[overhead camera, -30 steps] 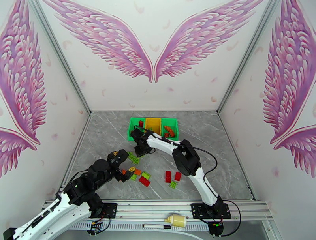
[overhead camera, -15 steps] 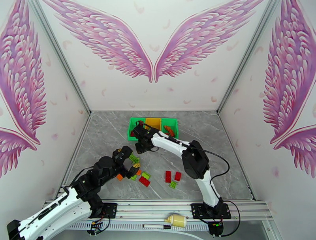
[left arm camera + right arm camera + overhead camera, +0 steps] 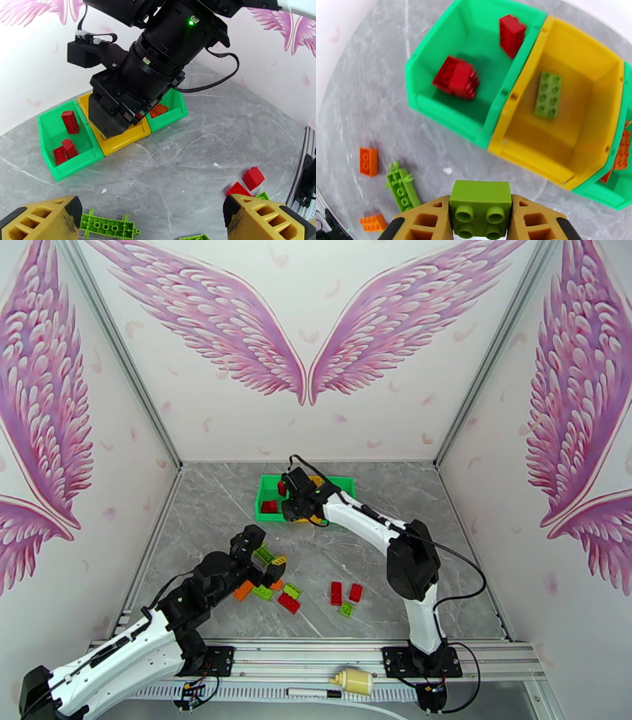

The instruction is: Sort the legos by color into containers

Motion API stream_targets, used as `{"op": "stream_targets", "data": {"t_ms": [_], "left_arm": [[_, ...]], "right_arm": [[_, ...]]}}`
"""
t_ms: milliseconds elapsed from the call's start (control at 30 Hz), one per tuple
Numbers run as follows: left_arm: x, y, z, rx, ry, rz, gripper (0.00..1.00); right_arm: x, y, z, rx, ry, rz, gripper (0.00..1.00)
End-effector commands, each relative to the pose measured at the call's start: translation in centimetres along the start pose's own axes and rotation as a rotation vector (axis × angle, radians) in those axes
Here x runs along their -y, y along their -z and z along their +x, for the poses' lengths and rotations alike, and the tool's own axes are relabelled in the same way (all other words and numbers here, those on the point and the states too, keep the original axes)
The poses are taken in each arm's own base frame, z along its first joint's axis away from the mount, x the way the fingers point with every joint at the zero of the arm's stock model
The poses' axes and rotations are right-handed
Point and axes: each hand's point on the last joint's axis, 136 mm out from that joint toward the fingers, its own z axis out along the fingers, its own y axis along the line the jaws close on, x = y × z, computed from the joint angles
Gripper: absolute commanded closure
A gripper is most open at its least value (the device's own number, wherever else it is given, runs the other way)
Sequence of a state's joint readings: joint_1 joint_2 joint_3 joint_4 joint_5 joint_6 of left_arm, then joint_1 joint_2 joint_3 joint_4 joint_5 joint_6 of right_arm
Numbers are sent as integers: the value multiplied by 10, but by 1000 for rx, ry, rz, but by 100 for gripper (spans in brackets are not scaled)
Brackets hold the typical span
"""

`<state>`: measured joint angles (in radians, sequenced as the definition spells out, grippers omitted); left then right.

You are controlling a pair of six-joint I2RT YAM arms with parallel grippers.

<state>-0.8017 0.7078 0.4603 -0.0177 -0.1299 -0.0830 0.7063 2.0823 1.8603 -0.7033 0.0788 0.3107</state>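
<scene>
The step in hand was judged to be the delivery of one lime brick. A small lime-green studded plastic brick (image 3: 480, 195) was pinched between the yellow fingers of the right gripper (image 3: 480, 221), the jaws drawn in to the brick's width. In the right wrist view it was held above the table just short of the bins' near walls, about level with the seam between the bright green plastic bin with red bricks in it (image 3: 434, 108) and the yellow open-topped plastic bin (image 3: 537, 160). One flat lime brick (image 3: 548, 95) was already lying in the yellow bin, and orange bricks (image 3: 622, 152) were seen in the second bright green bin (image 3: 608, 197). The next move was judged to call for a short carry onward, until the brick was wholly over the yellow bin, and only then a release.

The left gripper (image 3: 151, 211) was spread to its widest with nothing in it, poised over loose pieces, with a lime studded plate (image 3: 108, 225) just below it.

The work was laid out on a grey marble-patterned tabletop (image 3: 458, 556), where red, orange and lime bricks were scattered near the arms. It was enclosed by white walls painted with pink feathered wings (image 3: 221, 327).
</scene>
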Motion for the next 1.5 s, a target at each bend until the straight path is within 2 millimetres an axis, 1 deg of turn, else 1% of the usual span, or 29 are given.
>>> {"op": "stream_targets", "data": {"t_ms": [0, 200, 300, 367, 433, 533, 600, 667, 733, 800, 900, 1033, 1100, 1167, 1267, 1367, 1467], "left_arm": [[-3, -1, -1, 24, 22, -23, 1], [-4, -1, 2, 6, 26, -27, 1], [-3, -1, 4, 1, 28, -23, 1], [-4, -1, 3, 0, 29, -26, 1], [-4, 0, 2, -1, 30, -28, 1], [-4, 0, 0, -1, 40, -26, 1], [-3, 1, 1, -8, 44, -25, 1], [-7, 1, 0, -14, 70, -45, 1], [-20, 2, 2, -22, 145, -125, 1], [-33, 2, 4, -47, 218, -207, 1], [-52, 2, 12, -106, 340, -342, 1], [-66, -1, 23, -193, 435, -476, 1], [-67, -6, 26, -236, 447, -506, 1], [-71, -9, 34, -287, 473, -566, 1], [-75, -15, 43, -337, 546, -648, 1], [-76, -24, 51, -360, 648, -712, 1], [-78, -33, 66, -420, 756, -789, 1]], "right_arm": [[19, -13, -28, 61, 2, 65, 71], [54, -42, -44, 70, -44, 134, 72], [66, -56, -53, 96, -70, 145, 72], [75, -67, -55, 102, -79, 158, 72], [82, -76, -57, 105, -80, 172, 71], [88, -80, -61, 113, -86, 175, 70], [89, -74, -65, 122, -87, 176, 68], [87, -66, -69, 135, -86, 169, 62], [83, -54, -73, 157, -83, 150, 50], [80, -42, -77, 183, -77, 133, 41], [77, -23, -81, 214, -76, 114, 31], [72, 6, -81, 257, -72, 84, 21], [70, 20, -77, 280, -67, 68, 18], [69, 35, -71, 300, -59, 53, 13], [69, 54, -57, 316, -35, 38, 8], [72, 70, -39, 311, -15, 37, 6], [73, 85, -21, 303, -3, 28, 5]]}}
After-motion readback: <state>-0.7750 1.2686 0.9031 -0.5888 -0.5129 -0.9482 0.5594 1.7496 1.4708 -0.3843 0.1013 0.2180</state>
